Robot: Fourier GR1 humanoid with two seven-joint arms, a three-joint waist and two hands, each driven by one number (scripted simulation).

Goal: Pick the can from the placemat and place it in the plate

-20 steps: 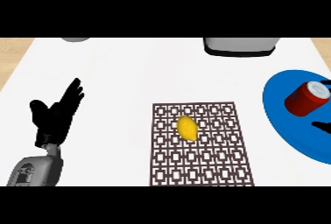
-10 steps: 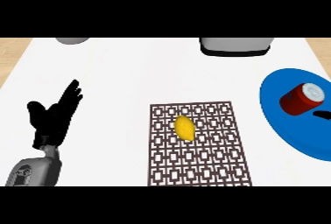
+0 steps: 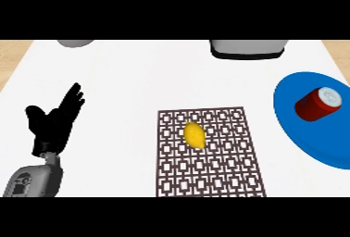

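Note:
A red can [image 3: 318,103] with a silver lid lies tilted on the blue plate [image 3: 301,134] at the right edge. Nothing touches it. The brown lattice placemat [image 3: 209,152] lies in the middle of the counter with a yellow lemon [image 3: 194,134] on it. My left hand [image 3: 56,121] rests open at the left, fingers straight and pointing up, well away from the placemat. My right hand does not show.
A grey appliance with a dark base [image 3: 246,48] stands at the back, right of centre. A grey round object [image 3: 75,43] peeks in at the back left. The white counter ends at wooden flooring on both far corners.
The right hand's dark fingertips beside the plate have withdrawn out of view. The can stays on the plate. The view has shifted slightly; the left hand holds its pose.

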